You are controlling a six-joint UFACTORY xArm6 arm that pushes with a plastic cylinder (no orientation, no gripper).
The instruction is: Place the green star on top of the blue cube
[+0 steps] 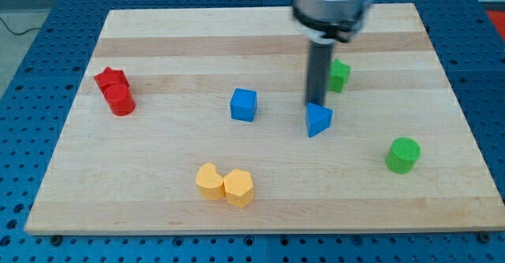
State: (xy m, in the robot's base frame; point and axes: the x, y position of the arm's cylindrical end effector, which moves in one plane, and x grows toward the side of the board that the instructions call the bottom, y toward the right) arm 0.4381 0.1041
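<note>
The green star (340, 74) lies right of the board's middle, toward the view's top, partly hidden behind my rod. The blue cube (244, 104) sits near the middle of the board, well to the left of the star. My tip (317, 105) stands just below and left of the green star, touching the top edge of a blue triangular block (319, 120). The tip is about ninety pixels right of the blue cube.
A red star (111, 79) and red cylinder (121, 100) sit together at the left. Two yellow blocks (209, 181) (238, 188) lie together near the bottom. A green cylinder (403, 154) stands at the right. The wooden board (260, 34) rests on a blue perforated table.
</note>
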